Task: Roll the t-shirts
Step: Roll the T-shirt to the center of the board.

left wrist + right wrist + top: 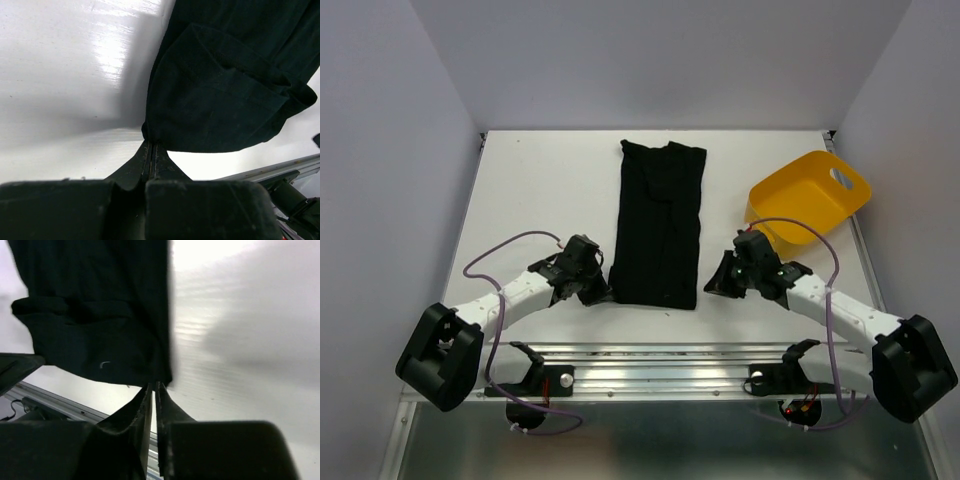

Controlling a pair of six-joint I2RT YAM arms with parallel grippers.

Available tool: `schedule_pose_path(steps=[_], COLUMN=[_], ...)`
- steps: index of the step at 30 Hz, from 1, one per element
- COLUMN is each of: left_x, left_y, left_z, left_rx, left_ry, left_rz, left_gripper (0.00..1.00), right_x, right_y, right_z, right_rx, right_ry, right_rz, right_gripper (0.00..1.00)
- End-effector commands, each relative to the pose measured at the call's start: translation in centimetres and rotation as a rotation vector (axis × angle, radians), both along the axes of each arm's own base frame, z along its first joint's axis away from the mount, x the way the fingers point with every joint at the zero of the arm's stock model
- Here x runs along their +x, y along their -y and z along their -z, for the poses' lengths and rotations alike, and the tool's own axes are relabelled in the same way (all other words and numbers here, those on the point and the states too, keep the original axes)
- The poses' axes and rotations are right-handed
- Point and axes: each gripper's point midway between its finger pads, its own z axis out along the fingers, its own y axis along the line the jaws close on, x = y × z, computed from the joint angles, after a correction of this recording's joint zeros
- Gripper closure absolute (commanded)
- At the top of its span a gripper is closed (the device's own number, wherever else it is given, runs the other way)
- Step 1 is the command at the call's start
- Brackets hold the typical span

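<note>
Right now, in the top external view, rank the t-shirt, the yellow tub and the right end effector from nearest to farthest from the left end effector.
From the left end effector:
1. t-shirt, immediately to its right, near corner at the fingertips.
2. right end effector, across the shirt's near edge, on the right.
3. yellow tub, far right, toward the back.

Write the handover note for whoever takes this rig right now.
Left gripper: shut on the t-shirt at its near-left corner.
Right gripper: jaws a crack apart beside the near-right corner, apparently not gripping.
The t-shirt lies mostly flat mid-table, folded into a long strip; yellow tub at far right.
Done: the strip fold.
Left: the roll, just begun.
</note>
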Motion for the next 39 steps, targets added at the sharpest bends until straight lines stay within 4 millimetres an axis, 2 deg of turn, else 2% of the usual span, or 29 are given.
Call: schedule_pose_path(steps=[1,6,9,13,18,21,26,30,31,33,34,35,36,37,38,39], left_x=[-0.4,-0.2,-0.2,-0.2,-0.1,0.1,0.3,0.3,0.3,0.2,0.1,0.1,0.1,0.1,0.1,0.1], left_y=[-0.4,-0.5,-0.5,-0.7,-0.7,-0.5,-0.4,-0.5,-0.5,-0.5,-0.6,-0.6,-0.5,-0.5,-0.6,-0.6], left_z=[0.5,0.6,0.5,0.4,0.4,0.2,0.0,0.0,0.0,0.2,0.2,0.3,0.3,0.3,0.4,0.4], left_rx=[0.017,0.021,0.022,0.026,0.03,0.031,0.033,0.034,0.034,0.035,0.035,0.035,0.033,0.034,0.035,0.035], left_ry=[-0.012,-0.012,-0.011,-0.007,-0.003,0.004,0.008,0.009,0.008,0.007,0.007,0.005,0.006,0.003,0.002,0.002], left_rz=[0.0,-0.005,-0.008,-0.012,-0.008,0.0,0.008,0.008,0.005,0.004,0.004,0.003,0.004,0.004,0.004,0.004], left_gripper=[1.0,1.0,1.0,1.0,1.0,1.0,1.0,1.0,1.0,1.0,1.0,1.0,1.0,1.0,1.0,1.0], right_x=[2.3,3.1,4.1,5.3,4.5,4.1,4.5,5.1,5.2,4.6,4.3,3.9,3.4,2.5,1.7,1.3], right_y=[-2.7,-6.7,-7.1,-5.0,-2.8,-2.2,-2.5,-3.2,-3.3,-3.0,-2.9,-2.7,-2.5,-2.0,-2.1,-2.3], right_z=[-3.7,-2.8,-2.1,0.4,4.2,5.2,4.0,0.6,-0.9,-1.5,-2.1,-1.9,-1.6,-0.4,-0.2,0.2], right_rx=[0.018,0.037,0.034,-0.077,-0.178,-0.202,-0.18,-0.118,-0.086,-0.069,-0.051,-0.049,-0.047,-0.05,-0.027,-0.007], right_ry=[0.132,0.1,0.103,0.096,0.028,0.006,0.027,0.102,0.137,0.146,0.153,0.144,0.128,0.094,0.07,0.06], right_rz=[-0.087,-0.205,-0.181,-0.058,0.008,0.027,0.036,0.03,0.032,0.035,0.043,0.045,0.046,0.059,0.047,0.043], right_gripper=[0.96,0.99,0.99,0.99,0.99,0.99,0.99,0.99,0.99,0.99,0.9,0.87,0.83,0.79,0.68,0.63])
